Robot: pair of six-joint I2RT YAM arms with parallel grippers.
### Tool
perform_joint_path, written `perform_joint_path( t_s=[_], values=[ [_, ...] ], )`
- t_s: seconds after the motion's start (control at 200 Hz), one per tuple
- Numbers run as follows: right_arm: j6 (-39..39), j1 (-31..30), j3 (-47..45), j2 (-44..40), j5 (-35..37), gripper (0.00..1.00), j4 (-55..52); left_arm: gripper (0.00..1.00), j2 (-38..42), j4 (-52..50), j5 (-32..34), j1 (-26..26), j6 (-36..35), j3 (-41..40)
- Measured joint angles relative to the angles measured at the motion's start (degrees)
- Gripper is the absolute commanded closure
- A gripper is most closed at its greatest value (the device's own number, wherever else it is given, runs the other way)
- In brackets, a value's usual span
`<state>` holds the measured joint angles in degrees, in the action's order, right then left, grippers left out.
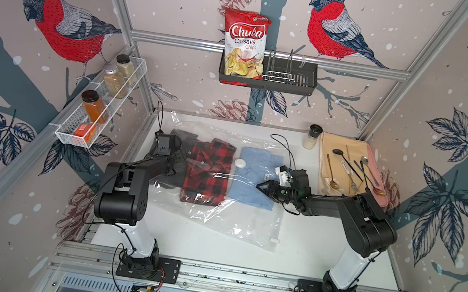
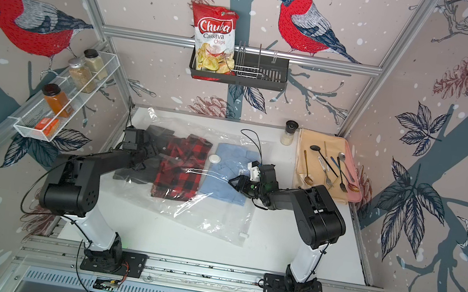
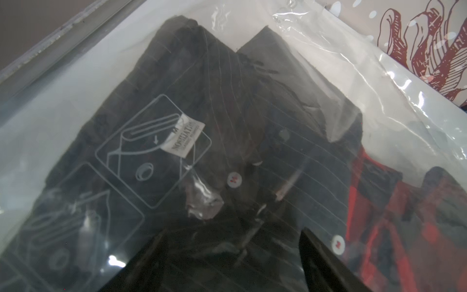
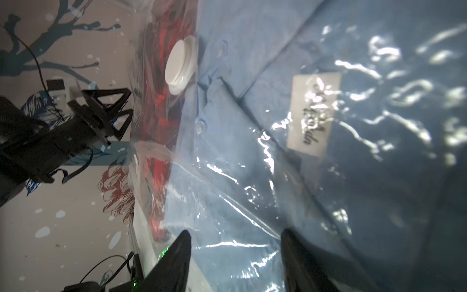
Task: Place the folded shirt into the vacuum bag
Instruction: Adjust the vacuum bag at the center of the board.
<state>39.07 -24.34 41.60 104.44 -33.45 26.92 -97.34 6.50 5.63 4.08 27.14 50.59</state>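
Observation:
The clear vacuum bag [image 1: 230, 217] lies flat on the white table in both top views, with its round white valve [image 1: 239, 163] on top and a white slider clip [image 1: 274, 240] at the near edge. Three folded shirts lie under its plastic: dark striped [image 3: 227, 113], red plaid [image 1: 205, 174] and light blue [image 1: 254, 169]. My left gripper [image 3: 235, 263] hovers open over the dark shirt at the bag's left end. My right gripper [image 4: 236, 232], turned on its side, sits at the blue shirt's right edge with its jaws apart and plastic film between them.
A beige cloth [image 1: 322, 174] with several pieces of cutlery and a small shaker [image 1: 312, 137] stand at the back right. A wire shelf [image 1: 94, 129] of spice jars hangs on the left wall. A black basket [image 1: 301, 81] holding a chips bag hangs on the back wall.

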Motion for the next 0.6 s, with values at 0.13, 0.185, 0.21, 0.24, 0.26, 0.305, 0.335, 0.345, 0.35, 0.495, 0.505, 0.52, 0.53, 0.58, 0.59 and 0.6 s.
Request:
perform_joint_path(
  t_s=[0.13, 0.185, 0.21, 0.24, 0.26, 0.305, 0.335, 0.345, 0.35, 0.495, 0.505, 0.52, 0.53, 0.58, 0.59, 0.6],
  values=[
    [-1.70, 3.85, 0.81, -2.38, 1.99, 0.40, -4.13, 0.20, 2.69, -1.27, -2.10, 0.02, 0.17, -1.31],
    [-2.80, 4.70, 1.05, -4.81, 3.08, 0.39, -7.28, 0.20, 5.25, -2.14, -2.62, -0.63, 0.50, -1.79],
    [-3.08, 4.92, 1.27, -6.01, 3.10, 0.38, -8.59, 0.20, 6.40, -2.60, -2.64, -1.14, 0.55, -1.81],
    [-3.32, 5.14, 1.62, -7.54, 3.02, 0.38, -9.81, 0.20, 7.76, -2.99, -2.62, -1.90, 0.52, -1.81],
    [-3.58, 5.31, 1.97, -8.66, 2.99, 0.38, -10.47, 0.19, 8.76, -3.28, -2.69, -2.58, 0.55, -1.70],
    [-4.42, 5.84, 2.75, -10.75, 2.49, 0.38, -11.21, 0.19, 10.23, -3.85, -2.91, -4.02, 0.50, -1.03],
    [-4.59, 6.40, 3.23, -11.91, 2.08, 0.37, -11.61, 0.19, 10.82, -4.04, -3.23, -5.18, 0.48, -0.35],
    [-4.61, 6.64, 3.43, -12.31, 2.10, 0.37, -11.72, 0.19, 10.97, -4.09, -3.43, -5.62, 0.46, -0.04],
    [-4.63, 6.73, 3.50, -12.44, 2.12, 0.37, -11.78, 0.19, 10.99, -4.13, -3.50, -5.77, 0.48, 0.04],
    [-4.87, 8.26, 5.55, -13.20, 1.07, 0.37, -12.81, 0.19, 9.75, -4.24, -6.93, -11.76, -0.11, 4.52],
    [-4.87, 8.26, 5.68, -13.07, 0.92, 0.37, -12.83, 0.19, 9.42, -4.17, -7.39, -12.07, -0.11, 4.83],
    [-4.90, 8.31, 6.01, -12.59, 0.50, 0.37, -12.81, 0.19, 8.63, -4.11, -8.02, -12.50, -0.13, 5.42],
    [-4.90, 8.37, 6.25, -12.24, 0.20, 0.37, -12.83, 0.19, 8.17, -4.13, -8.35, -12.72, -0.13, 5.79],
    [-5.09, 8.55, 7.28, -10.47, -0.76, 0.37, -12.81, 0.19, 5.35, -4.26, -9.42, -13.25, -0.37, 7.80],
    [-5.14, 8.63, 7.61, -9.90, -1.05, 0.37, -12.87, 0.19, 4.61, -4.33, -9.62, -13.25, -0.44, 8.33],
    [-5.20, 8.68, 7.80, -9.53, -1.18, 0.37, -12.92, 0.19, 3.91, -4.39, -9.81, -13.25, -0.50, 8.83]
  ],
)
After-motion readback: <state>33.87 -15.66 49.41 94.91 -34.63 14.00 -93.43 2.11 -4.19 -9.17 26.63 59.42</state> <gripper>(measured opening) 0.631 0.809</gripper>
